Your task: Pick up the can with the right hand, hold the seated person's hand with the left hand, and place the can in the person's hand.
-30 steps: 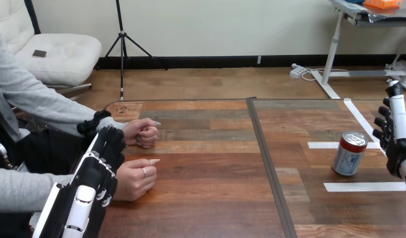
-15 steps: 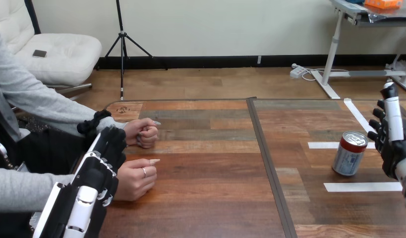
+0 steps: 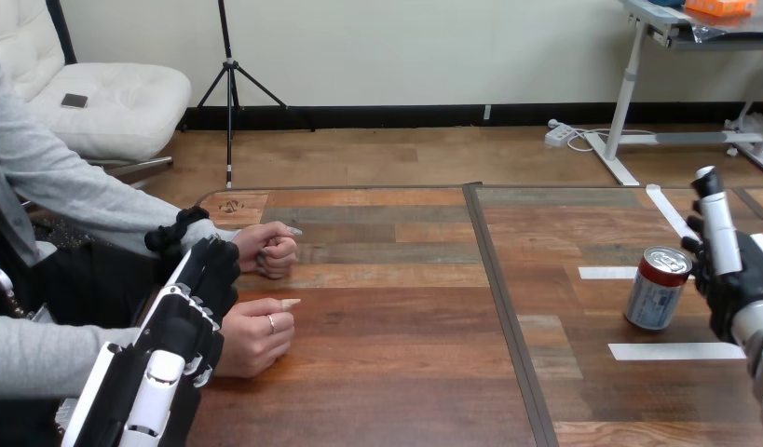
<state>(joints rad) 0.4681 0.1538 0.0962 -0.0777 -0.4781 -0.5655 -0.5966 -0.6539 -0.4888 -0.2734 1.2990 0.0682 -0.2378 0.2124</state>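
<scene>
A silver can [image 3: 657,289] with a red top stands upright on the right half of the table. My right hand [image 3: 727,270] is just to its right, fingers straight and open, close to the can's side without closing on it. At the lower left my left hand [image 3: 182,326] hovers with relaxed, open fingers, its back toward me. It overlaps the person's near hand [image 3: 256,335], a loose fist resting on the table; whether they touch I cannot tell. The person's far hand [image 3: 265,250] is also a fist, a little beyond my left hand's fingertips.
White tape strips [image 3: 677,351] mark the table around the can. A dark seam [image 3: 506,312] splits the tabletop into left and right halves. The table's far edge [image 3: 359,189] runs across the middle of the view.
My right hand has moved left, closing in on the can's right side. My left hand, the can and the person's hands have stayed where they were.
</scene>
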